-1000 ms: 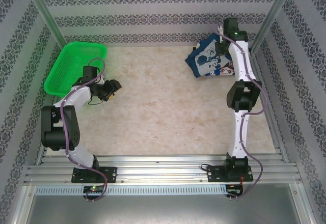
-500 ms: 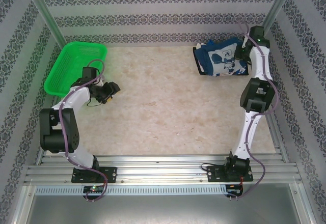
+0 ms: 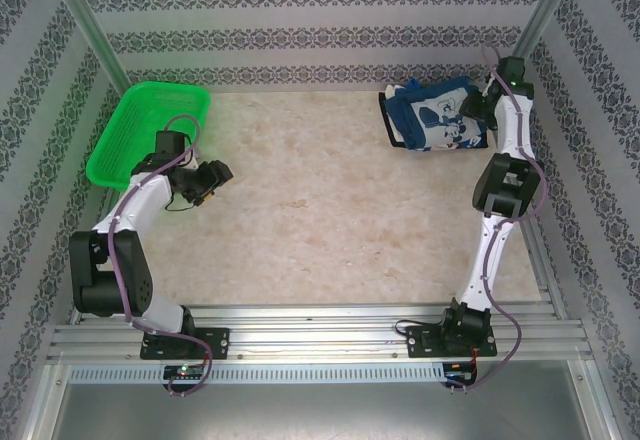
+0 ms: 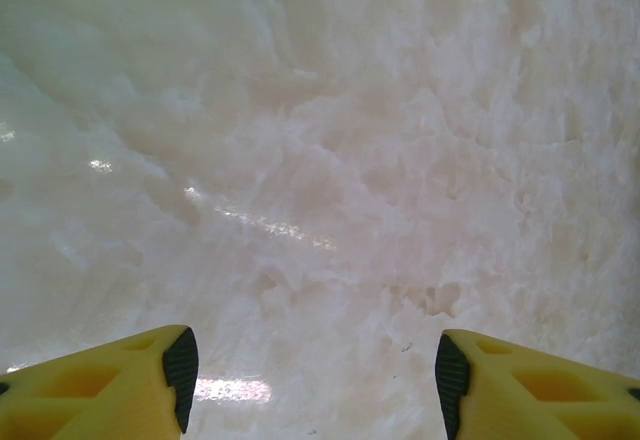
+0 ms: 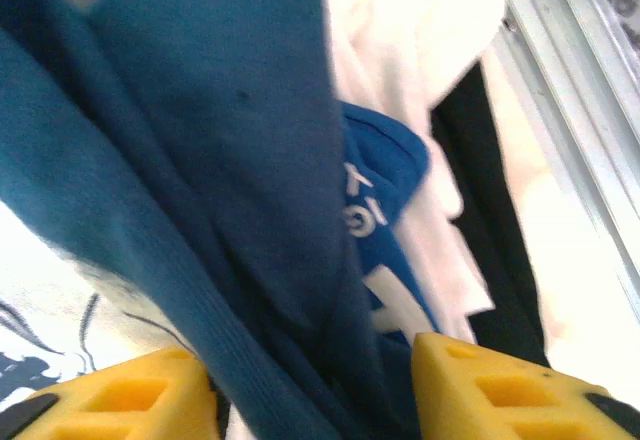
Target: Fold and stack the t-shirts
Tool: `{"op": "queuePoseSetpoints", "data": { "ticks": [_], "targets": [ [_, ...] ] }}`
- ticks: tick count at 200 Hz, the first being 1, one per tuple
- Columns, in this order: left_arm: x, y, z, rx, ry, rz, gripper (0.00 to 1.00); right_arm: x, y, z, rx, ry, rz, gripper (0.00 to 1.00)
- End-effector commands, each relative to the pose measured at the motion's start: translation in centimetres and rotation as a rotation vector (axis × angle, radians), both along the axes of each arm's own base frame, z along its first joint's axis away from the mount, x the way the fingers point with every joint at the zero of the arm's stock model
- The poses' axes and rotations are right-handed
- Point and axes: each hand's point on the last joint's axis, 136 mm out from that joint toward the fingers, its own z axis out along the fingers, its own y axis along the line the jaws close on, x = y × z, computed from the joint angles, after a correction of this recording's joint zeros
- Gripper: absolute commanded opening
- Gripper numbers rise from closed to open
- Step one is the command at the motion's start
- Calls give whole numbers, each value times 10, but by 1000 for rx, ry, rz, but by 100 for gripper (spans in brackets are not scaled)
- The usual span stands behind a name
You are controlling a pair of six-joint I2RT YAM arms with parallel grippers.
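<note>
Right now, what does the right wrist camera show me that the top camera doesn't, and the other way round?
Right wrist adds: white lettering on the brighter blue shirt, peeking from behind a fold of the navy shirt that lies between the right gripper's parted fingers. Top adds: the green basket at far left and the left gripper over bare table. Shared: both shirts heaped beside the right-hand rail.

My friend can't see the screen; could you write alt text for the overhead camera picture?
A pile of blue cloth t-shirts, white cartoon print up, lies at the far right corner of a pale marbled table, with the right arm's gripper at its edge. The left gripper hovers near a bright green plastic mesh basket at the far left.
</note>
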Motion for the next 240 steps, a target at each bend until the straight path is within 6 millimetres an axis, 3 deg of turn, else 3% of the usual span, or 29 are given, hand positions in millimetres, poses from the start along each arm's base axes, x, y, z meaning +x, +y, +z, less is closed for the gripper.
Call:
{"op": "queuePoseSetpoints", "data": {
  "ticks": [1,29,57,84,97,111,129,156,186,216,227,240],
  "targets": [
    [-10,6,5,24,11,9,69,-16,-13,44,-32,-18,-79,59],
    [-14,2,1,24,16,7,73,-32,1,88,-69,-63,-75,73],
    [-17,-11,-5,4,12,-5,76,-47,31,105,-137,-62,-11,76],
    [-21,-29,-9,24,11,-57,80,-59,71,111,-218,-44,85,78],
    [-21,-41,-10,19,-3,-82,83,-60,101,110,-232,-55,173,81],
    [-20,-55,-6,8,-46,-125,87,-58,130,100,-268,-30,261,84],
    [-18,-76,5,3,-121,-182,91,-54,149,79,-293,34,321,84],
    [-19,-104,35,18,-259,-272,96,-43,166,48,-281,93,370,84],
    [-27,-122,96,72,-457,-336,100,-37,173,15,-322,164,407,84],
    [-41,-130,167,132,-629,-375,100,-30,175,-3,-415,205,437,84],
    [-48,-135,184,151,-665,-401,100,-28,176,-8,-453,220,447,84],
    [-55,-140,191,181,-669,-428,100,-25,174,-13,-490,231,443,84]
  ]
}}
